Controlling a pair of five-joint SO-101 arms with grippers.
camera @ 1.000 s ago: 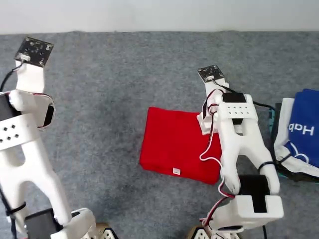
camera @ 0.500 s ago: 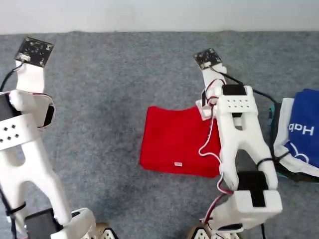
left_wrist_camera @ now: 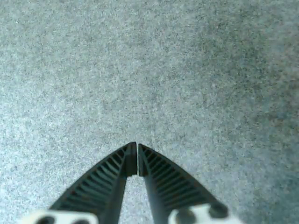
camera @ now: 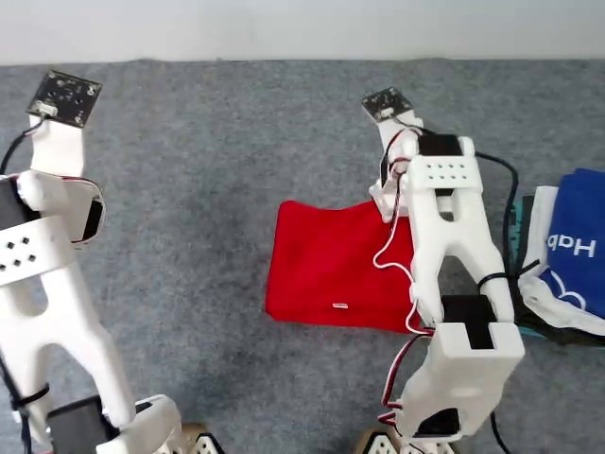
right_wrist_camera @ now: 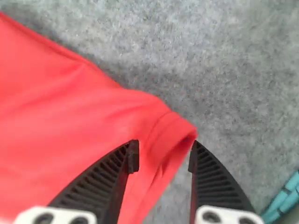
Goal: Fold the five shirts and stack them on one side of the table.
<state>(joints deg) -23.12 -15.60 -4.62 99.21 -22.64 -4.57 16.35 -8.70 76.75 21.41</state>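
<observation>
A folded red shirt (camera: pixel 331 265) lies on the grey table (camera: pixel 208 170), right of centre. My right gripper (right_wrist_camera: pixel 163 156) is at the shirt's far right corner, its two fingers open around the thick folded edge of the red shirt (right_wrist_camera: pixel 70 116). In the high view the right arm (camera: pixel 444 218) covers that corner. The left gripper (left_wrist_camera: pixel 137 161) is shut with nothing in it and hangs over bare grey table. Its arm (camera: pixel 47 236) stands at the far left.
A stack of folded shirts sits at the table's right edge, with a blue one (camera: pixel 577 246) on top of a white one (camera: pixel 544 293). A teal edge (right_wrist_camera: pixel 285 200) of that stack lies close to the right gripper.
The right arm has moved toward the far side of the table. The red shirt's far right corner and near edge shifted with it. The left arm has not moved.
</observation>
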